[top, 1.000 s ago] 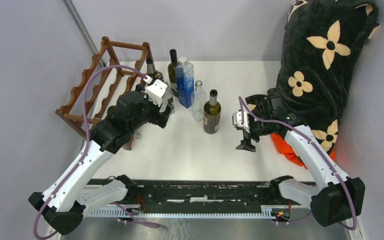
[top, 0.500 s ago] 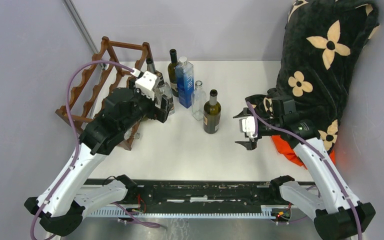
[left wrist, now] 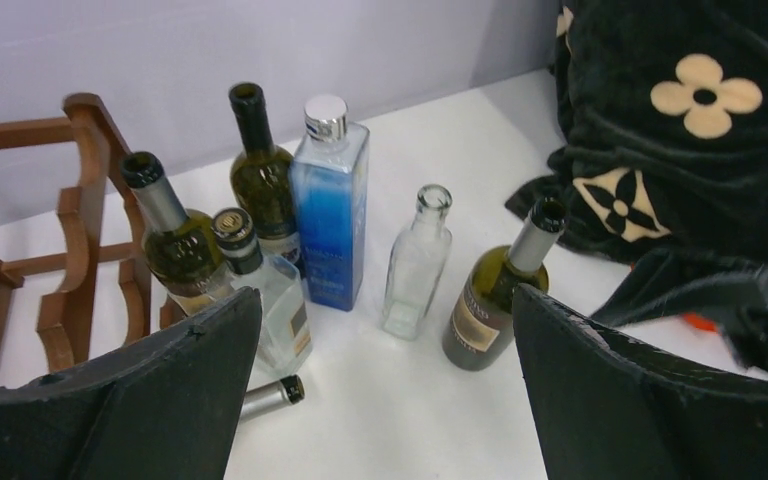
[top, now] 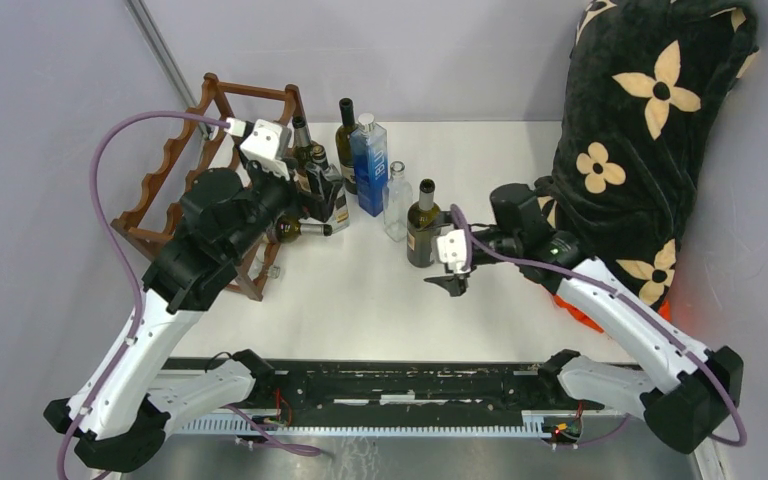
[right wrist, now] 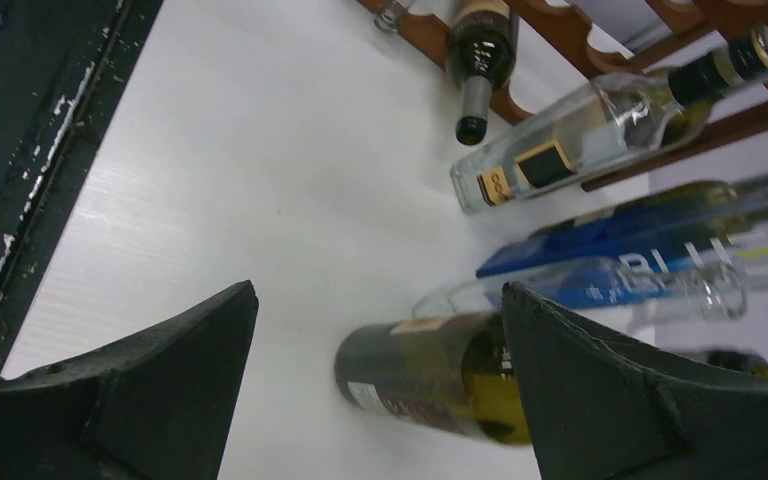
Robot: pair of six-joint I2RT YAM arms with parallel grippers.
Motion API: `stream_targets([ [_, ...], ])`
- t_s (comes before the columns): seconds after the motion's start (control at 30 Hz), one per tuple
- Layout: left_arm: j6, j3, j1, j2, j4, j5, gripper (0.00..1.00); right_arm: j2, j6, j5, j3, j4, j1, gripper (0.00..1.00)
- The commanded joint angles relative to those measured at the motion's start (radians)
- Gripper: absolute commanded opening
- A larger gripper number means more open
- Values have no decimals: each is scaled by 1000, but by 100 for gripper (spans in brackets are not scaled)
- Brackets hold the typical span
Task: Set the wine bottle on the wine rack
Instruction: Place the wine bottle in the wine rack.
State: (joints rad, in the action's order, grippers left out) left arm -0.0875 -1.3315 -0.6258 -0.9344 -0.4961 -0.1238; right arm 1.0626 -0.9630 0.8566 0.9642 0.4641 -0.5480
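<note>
The top camera looks down from 6 o'clock over the counter (top: 360, 290); both wrist cameras sit close, sharing the bottles (top: 370, 165) by the wine rack (top: 250, 92).

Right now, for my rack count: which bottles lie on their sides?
The dark bottle and a clear one on the wine rack, necks poking out; all others stand upright.

The white tabletop (top: 360, 300) carries a wine rack (top: 157, 188) at its far left corner. Just beside the rack, near the far edge, stand a foil-necked green bottle (left wrist: 175, 250), a clear labelled bottle (left wrist: 275, 295), a dark green bottle (top: 346, 135) and a blue square bottle (top: 370, 165). Toward the middle stand a small clear bottle (top: 396, 205) and a wine bottle (top: 423, 230). A black flowered blanket (top: 650, 130) is heaped over the far right corner.
</note>
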Motion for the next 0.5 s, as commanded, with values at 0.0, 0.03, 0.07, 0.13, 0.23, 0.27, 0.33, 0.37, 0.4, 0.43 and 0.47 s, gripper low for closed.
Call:
stream_targets([
  [0.0,-26,-97,-3,-13,96,-87,100,71,93,-147,80,-136,-138,98],
  [0.03,-20,-111,-3,-23,99,-100,100,97,103,-174,90,-153,-168,98],
  [0.07,-14,-124,-3,-37,102,-110,100,124,116,-199,104,-172,-200,98],
  [0.13,2,-150,-3,-63,103,-124,100,178,134,-248,136,-205,-261,98],
  [0.23,14,-186,-3,-92,103,-144,100,269,150,-298,188,-237,-336,98],
  [0.27,17,-195,-3,-97,106,-151,100,296,159,-312,201,-252,-352,98],
  [0.33,18,-207,-3,-100,114,-167,100,357,183,-345,225,-292,-381,98],
  [0.37,19,-211,-3,-100,116,-176,100,387,191,-364,235,-310,-393,98],
  [0.4,20,-215,-3,-98,117,-187,100,423,196,-384,251,-319,-405,98],
  [0.43,21,-219,-3,-97,115,-198,100,455,200,-417,264,-332,-412,98],
  [0.47,24,-224,-3,-95,111,-208,100,499,208,-440,283,-342,-418,98],
])
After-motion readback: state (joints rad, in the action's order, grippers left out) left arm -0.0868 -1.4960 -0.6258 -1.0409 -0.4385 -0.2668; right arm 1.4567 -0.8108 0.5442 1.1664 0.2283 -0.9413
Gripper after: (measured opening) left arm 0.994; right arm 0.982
